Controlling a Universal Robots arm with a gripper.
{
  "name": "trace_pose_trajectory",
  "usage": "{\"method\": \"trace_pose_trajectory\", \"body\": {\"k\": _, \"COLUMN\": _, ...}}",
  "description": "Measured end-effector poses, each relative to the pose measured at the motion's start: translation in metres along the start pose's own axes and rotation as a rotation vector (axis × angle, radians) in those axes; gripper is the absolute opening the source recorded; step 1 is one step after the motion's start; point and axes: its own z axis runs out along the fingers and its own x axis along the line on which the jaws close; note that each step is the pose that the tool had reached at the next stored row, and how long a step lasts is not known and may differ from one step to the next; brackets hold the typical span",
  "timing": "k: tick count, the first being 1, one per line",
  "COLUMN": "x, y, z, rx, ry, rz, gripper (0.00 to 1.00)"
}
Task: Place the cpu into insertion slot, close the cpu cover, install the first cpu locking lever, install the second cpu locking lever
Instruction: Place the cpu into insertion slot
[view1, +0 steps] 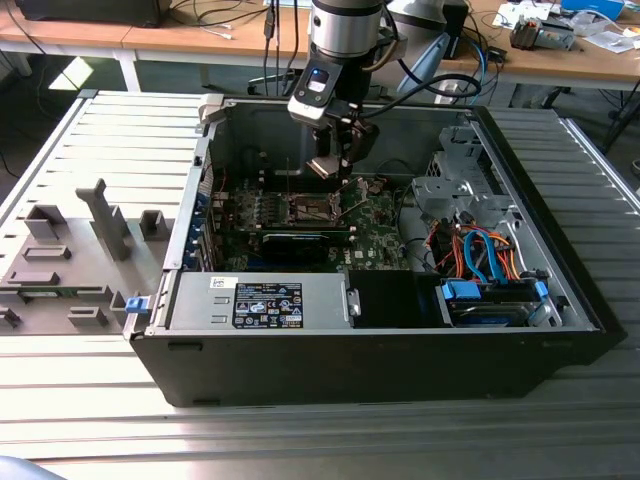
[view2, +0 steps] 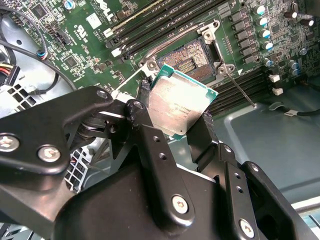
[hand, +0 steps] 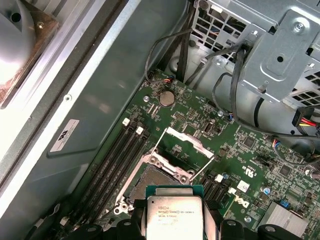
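My gripper (view2: 176, 112) is shut on the cpu (view2: 181, 100), a flat square chip with a silvery top, its black fingers (view2: 145, 115) pressing on two opposite edges. The chip hangs tilted just above and to one side of the insertion slot (view2: 189, 59), apart from it. In the first wrist view the cpu (hand: 173, 216) sits between the fingers, with the slot's dark contact field (hand: 150, 182) beyond it. The cpu cover (hand: 186, 145) stands swung open past the slot, and a thin locking lever (view2: 241, 91) stands raised. In the exterior view the gripper (view1: 334, 166) hovers over the motherboard inside the case.
Long memory slots (hand: 117, 152) flank the socket. A metal drive cage (hand: 280, 45) and loose cables (hand: 235, 100) stand close by. The case walls (view1: 200, 190) ring the board. A power supply (view1: 265, 300) lies at the front. Grey fixtures (view1: 70, 260) sit at the exterior view's left.
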Motion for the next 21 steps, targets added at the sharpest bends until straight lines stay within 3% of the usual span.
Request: {"method": "trace_pose_trajectory", "body": {"k": 21, "x": 0.0000, "y": 0.0000, "z": 0.0000, "rx": -0.0003, "ry": -0.0011, "rz": 0.028, "gripper": 0.54}}
